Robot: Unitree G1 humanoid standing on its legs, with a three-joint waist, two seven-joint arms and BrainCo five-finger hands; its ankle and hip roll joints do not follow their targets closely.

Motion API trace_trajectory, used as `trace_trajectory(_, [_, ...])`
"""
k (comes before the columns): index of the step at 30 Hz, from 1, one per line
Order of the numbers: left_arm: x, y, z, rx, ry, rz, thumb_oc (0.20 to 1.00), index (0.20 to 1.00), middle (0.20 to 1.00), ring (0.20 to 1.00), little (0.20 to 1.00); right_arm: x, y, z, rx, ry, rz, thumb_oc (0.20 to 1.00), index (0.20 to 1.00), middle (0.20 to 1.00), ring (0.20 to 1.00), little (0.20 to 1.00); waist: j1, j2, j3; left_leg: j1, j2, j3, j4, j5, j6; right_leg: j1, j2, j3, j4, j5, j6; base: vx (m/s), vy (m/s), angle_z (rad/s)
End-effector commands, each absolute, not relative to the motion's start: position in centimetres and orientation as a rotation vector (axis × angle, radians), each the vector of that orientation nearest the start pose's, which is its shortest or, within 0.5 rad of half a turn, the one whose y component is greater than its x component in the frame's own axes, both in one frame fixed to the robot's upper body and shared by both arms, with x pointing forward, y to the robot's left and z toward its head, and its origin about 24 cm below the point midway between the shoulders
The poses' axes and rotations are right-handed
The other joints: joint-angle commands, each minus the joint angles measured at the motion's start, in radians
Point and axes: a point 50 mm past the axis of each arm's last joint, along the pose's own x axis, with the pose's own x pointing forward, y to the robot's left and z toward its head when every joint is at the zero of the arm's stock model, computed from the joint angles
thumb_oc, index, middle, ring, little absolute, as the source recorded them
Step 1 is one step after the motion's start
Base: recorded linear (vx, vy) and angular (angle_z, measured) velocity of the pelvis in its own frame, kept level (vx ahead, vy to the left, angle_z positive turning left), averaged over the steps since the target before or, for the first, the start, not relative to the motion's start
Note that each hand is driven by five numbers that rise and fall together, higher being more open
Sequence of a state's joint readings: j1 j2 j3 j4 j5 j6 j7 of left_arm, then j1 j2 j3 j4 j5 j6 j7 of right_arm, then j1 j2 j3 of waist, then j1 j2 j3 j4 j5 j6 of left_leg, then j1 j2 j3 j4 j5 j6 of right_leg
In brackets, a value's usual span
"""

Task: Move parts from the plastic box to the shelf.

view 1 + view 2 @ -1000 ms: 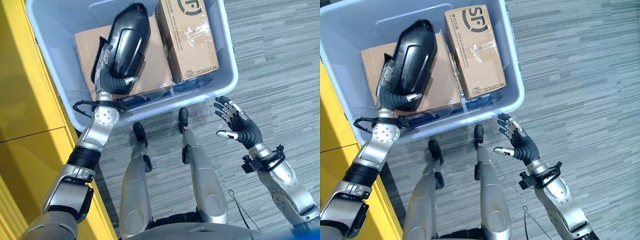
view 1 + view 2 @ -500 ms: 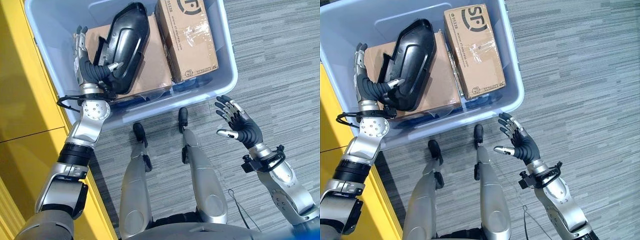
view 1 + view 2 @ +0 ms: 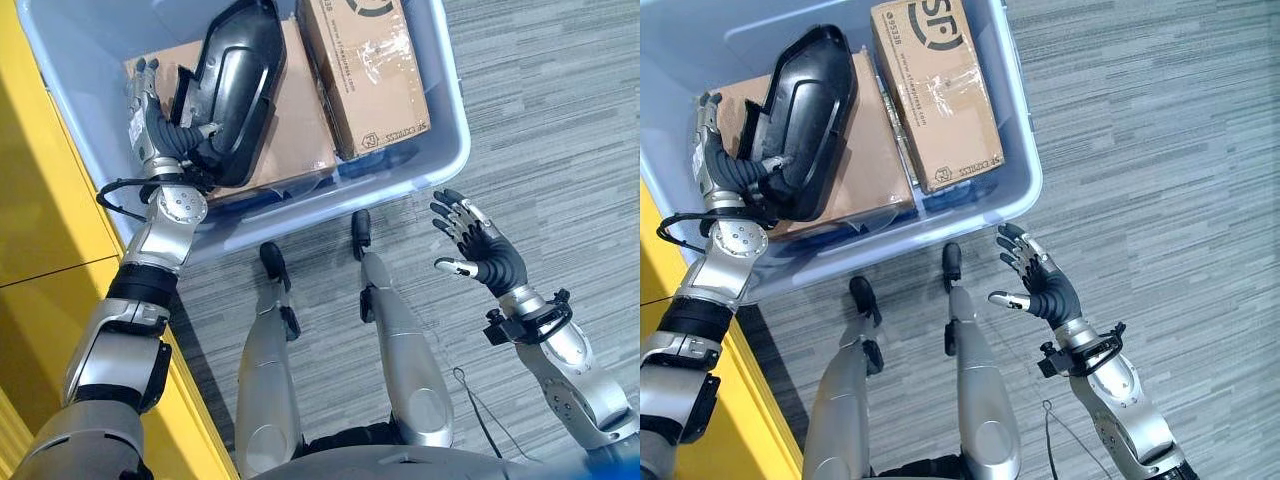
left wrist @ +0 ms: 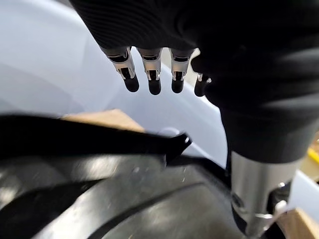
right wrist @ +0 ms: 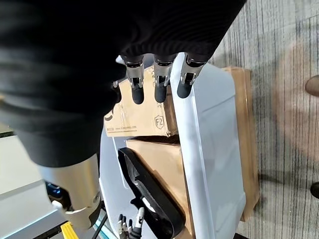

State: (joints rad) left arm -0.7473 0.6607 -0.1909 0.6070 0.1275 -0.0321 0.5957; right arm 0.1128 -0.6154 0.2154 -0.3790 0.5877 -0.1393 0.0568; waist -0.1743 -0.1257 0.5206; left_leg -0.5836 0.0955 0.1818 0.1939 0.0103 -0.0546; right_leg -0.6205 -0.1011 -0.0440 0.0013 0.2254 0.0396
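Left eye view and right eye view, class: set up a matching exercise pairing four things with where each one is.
1 black part
2 printed cardboard box
3 left hand
4 right hand

a open over the carpet, outside the plastic box
b lying on a flat brown box
c at the black part's edge, inside the plastic box
d beside the black part, by the plastic box's right wall

1-b, 2-d, 3-c, 4-a

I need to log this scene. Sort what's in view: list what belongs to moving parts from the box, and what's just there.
Belongs to the job:
- plastic box
- black part, lying on the flat cardboard box
- cardboard box beside it in the plastic box
- left robot hand, open at the black part's edge
- right robot hand, open, over the floor

Just there:
- grey carpet
- yellow furniture
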Motion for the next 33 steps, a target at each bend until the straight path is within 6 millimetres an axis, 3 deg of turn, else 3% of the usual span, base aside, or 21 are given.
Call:
trace_trajectory(1, [35.4, 29.6, 21.4, 0.741, -0.420, 0.722, 1.000, 1.000, 1.000, 1.000, 1.000, 21.0, -17.5, 13.1, 0.055, -0.320, 0.436, 1.000, 1.000, 1.000, 1.000, 1.000, 0.006, -0.007, -0.048, -0.014, 0.017, -0.046, 0.035, -0.005, -0.017, 0.040, -0.043, 0.027, 0.138, -0.131, 0.096, 0.00, 0.000, 0.00])
trace_trajectory(21, [35.8, 33.4, 22.7, 0.720, -0.287, 0.820, 1.000, 1.000, 1.000, 1.000, 1.000, 21.0, -17.6, 13.8, 0.044, -0.336, 0.472, 1.000, 1.000, 1.000, 1.000, 1.000, -0.003, -0.009, -0.040, -0.088, 0.019, -0.059, 0.073, -0.009, -0.008, -0.030, -0.034, 0.034, 0.170, -0.134, 0.096, 0.00, 0.000, 0.00])
trace_trajectory(33, [36.7, 33.2, 22.6, 0.802, -0.215, 0.778, 1.000, 1.000, 1.000, 1.000, 1.000, 20.7, -17.8, 14.2, 0.052, -0.347, 0.483, 1.000, 1.000, 1.000, 1.000, 1.000, -0.016, -0.009, -0.044, -0.147, 0.022, -0.066, 0.100, -0.016, -0.004, -0.088, -0.030, 0.039, 0.193, -0.137, 0.095, 0.00, 0.000, 0.00])
